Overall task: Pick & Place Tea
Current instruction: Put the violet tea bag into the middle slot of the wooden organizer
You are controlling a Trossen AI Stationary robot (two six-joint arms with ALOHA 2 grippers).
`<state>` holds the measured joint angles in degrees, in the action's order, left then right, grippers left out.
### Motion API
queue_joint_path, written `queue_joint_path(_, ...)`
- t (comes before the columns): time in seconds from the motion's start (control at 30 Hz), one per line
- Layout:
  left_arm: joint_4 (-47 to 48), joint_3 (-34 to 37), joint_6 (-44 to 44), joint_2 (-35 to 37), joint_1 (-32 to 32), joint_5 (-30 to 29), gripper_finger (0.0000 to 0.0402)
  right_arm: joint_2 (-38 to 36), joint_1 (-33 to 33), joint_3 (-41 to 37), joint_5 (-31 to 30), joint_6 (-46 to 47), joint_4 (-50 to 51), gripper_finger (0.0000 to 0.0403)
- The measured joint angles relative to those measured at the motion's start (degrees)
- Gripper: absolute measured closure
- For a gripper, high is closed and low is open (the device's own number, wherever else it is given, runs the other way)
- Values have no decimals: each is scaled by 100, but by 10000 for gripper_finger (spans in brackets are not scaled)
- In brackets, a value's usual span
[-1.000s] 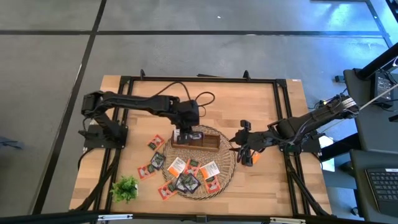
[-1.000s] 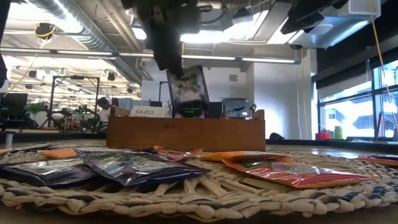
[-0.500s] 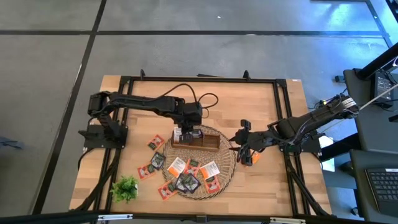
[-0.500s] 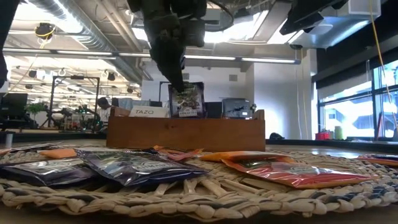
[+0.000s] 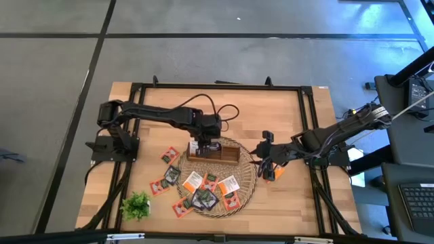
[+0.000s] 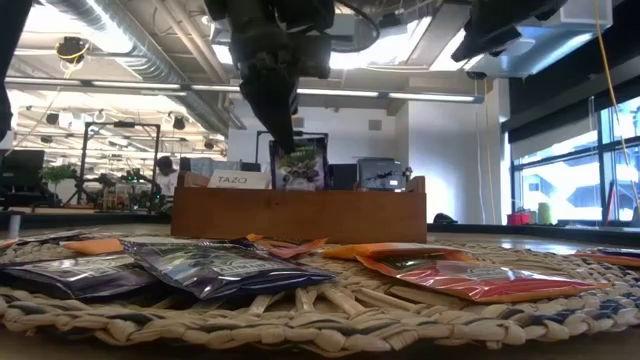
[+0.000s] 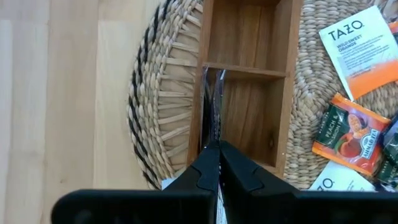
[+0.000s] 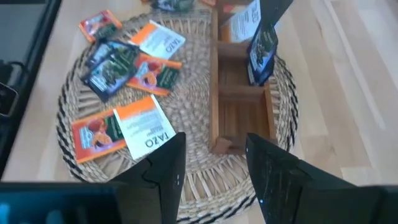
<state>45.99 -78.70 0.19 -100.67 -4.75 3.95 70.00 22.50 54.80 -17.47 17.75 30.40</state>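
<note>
dark tea sachet (image 6: pixel 299 166) upright in the wooden tray (image 6: pixel 300 214), pinched by left gripper (image 6: pixel 283 140).
tray sits on the wicker mat (image 5: pixel 249 186) among loose sachets (image 5: pixel 203 190); right gripper (image 5: pixel 266 165), fingers apart and holding nothing, waits over the counter (image 5: pixel 291 108) beside the mat.

Wooden table (image 5: pixel 285 115) carries round wicker mat (image 5: pixel 249 181), green sprig (image 5: pixel 136 204), loose sachets (image 5: pixel 165 171) left of mat, orange one (image 5: pixel 274 172) right of it.
</note>
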Motion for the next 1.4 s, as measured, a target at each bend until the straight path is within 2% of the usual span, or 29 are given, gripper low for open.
queue_joint_path(0.17, -91, 0, -1, -190, 6, -2, 400, 2, 0, -279, 2, 41, -157, 234)
queue_joint_path(1.07, -100, 0, 10, -216, 6, 6, 399, 2, 0, -301, 13, 151, -189, 234)
queue_joint_path(1.4, -117, 0, -88, -216, 4, -304, 341, 2, 0, -301, 13, 154, -188, 234)
